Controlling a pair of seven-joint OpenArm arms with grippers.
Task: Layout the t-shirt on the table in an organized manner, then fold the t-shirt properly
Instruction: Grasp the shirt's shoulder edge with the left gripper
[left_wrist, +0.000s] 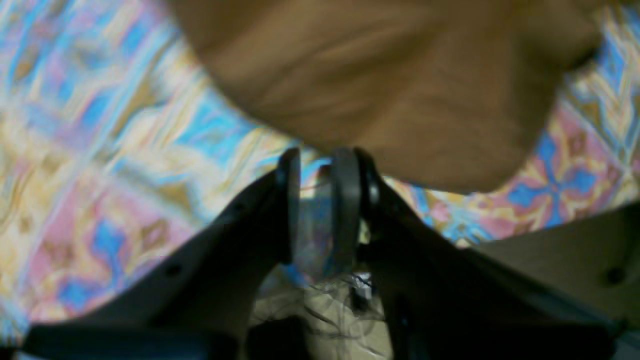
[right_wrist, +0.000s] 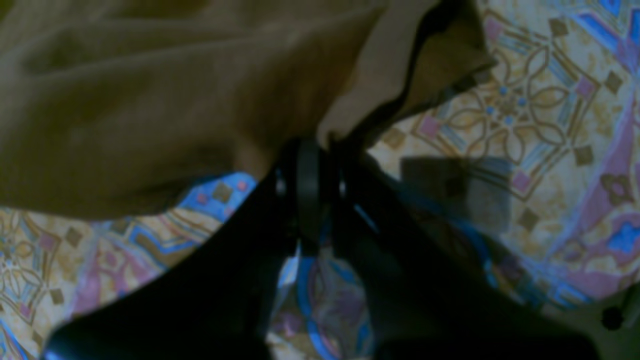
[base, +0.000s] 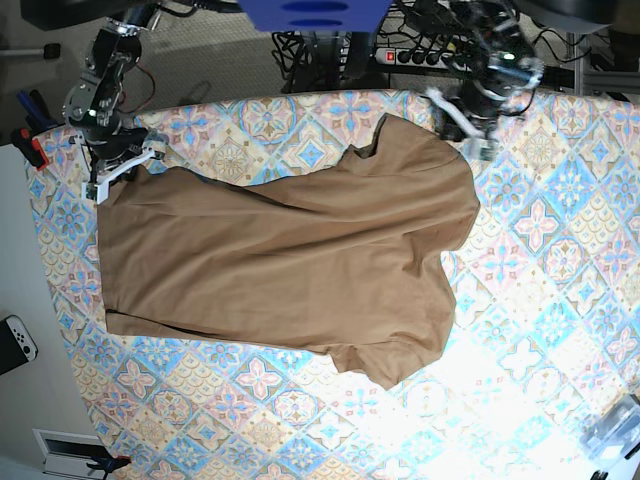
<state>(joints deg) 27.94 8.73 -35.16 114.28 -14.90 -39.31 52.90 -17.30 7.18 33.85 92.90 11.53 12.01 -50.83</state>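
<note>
The tan-brown t-shirt (base: 290, 260) lies spread across the patterned table (base: 540, 250), with a few soft wrinkles. My right gripper (base: 110, 170) is at the shirt's far-left corner. In the right wrist view it (right_wrist: 317, 147) is shut on a pinched edge of the t-shirt (right_wrist: 150, 100), above the table (right_wrist: 525, 115). My left gripper (base: 470, 130) hovers at the shirt's far-right edge. In the blurred left wrist view its jaws (left_wrist: 320, 157) stand a narrow gap apart with only the table (left_wrist: 100, 125) seen between them. The t-shirt (left_wrist: 390, 75) lies just beyond the tips.
A power strip with cables (base: 420, 50) runs behind the table's far edge. A white game controller (base: 18, 340) and a red-handled tool (base: 30, 145) lie off the left edge. A clear plastic object (base: 615, 425) sits at the near right corner.
</note>
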